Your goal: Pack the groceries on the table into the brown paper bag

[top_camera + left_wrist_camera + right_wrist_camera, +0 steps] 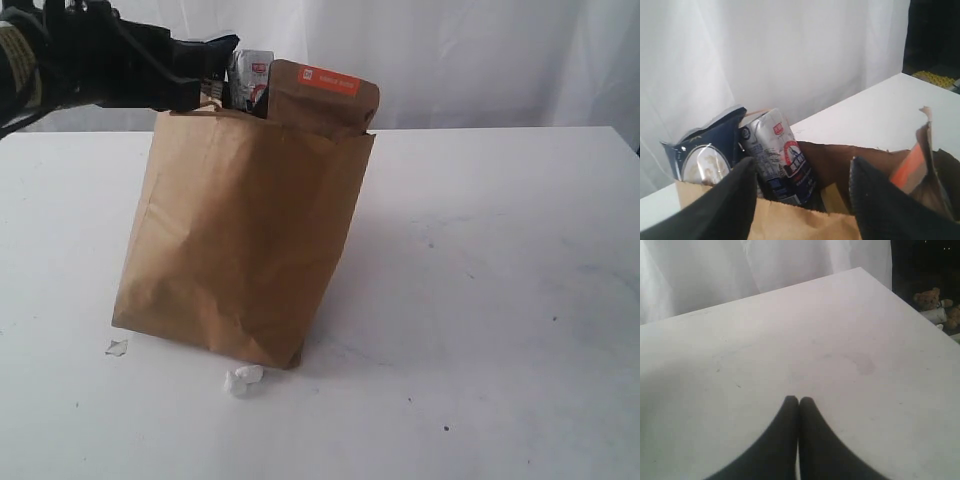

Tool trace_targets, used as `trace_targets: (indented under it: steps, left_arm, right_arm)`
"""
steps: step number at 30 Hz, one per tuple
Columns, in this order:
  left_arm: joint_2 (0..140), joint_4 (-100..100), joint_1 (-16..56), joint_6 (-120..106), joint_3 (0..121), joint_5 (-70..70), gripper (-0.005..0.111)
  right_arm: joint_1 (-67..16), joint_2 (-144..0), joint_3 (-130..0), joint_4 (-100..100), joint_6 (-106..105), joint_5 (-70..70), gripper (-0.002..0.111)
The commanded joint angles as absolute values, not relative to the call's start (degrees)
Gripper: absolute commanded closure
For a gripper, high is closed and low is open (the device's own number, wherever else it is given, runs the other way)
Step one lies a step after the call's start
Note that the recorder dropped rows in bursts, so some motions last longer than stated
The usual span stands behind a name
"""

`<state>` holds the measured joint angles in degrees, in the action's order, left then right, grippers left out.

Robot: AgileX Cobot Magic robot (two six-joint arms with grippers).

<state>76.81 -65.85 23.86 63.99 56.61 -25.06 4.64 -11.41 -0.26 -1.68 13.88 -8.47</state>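
Left gripper [213, 72] [802, 172] hangs at the mouth of the brown paper bag [240, 240], jaws apart and holding nothing. Just beyond its fingers [735, 200], the small blue-white carton [250, 75] [782, 155] stands inside the bag and pokes above the rim. A dark spaghetti packet [705, 150] sits beside it. The orange-labelled brown pouch [325, 95] sticks out on the far side. The bag stands a little aslant on the white surface [500, 300], with small white bits [243, 378] at its foot. Right gripper [799, 401] hovers over bare surface, fingers pressed together and empty.
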Motion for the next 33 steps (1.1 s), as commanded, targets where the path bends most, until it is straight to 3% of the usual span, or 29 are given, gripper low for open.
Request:
trace_targets:
  steps: [1,15,17,23,29,33]
  left_arm:
    - [73.15,-67.29,24.08,64.93,56.73,-19.46,0.048]
    - [60.44,-64.91,24.08,64.93,56.65,5.81,0.050]
    - [59.40,-62.15,24.08,64.36,56.60,10.38,0.059]
    - [56.49,-53.39,24.08,55.84,51.81,19.24,0.106]
    - [52.65,-34.39,24.08,41.40,40.95,21.74,0.107]
    - [47.81,-14.86,24.08,16.22,35.90,22.04,0.107]
  right_arm:
    - [4.39,-11.52,0.00,-1.86,13.79,-8.12,0.108]
    - [4.39,-11.52,0.00,-1.86,13.79,-8.12,0.108]
    - [4.39,-11.52,0.00,-1.86,13.79,-8.12,0.108]
    - [4.39,-11.52,0.00,-1.86,13.79,-8.12,0.108]
    - [4.39,-11.52,0.00,-1.86,13.79,-8.12,0.108]
    - [4.39,-11.52,0.00,-1.86,13.79,-8.12,0.108]
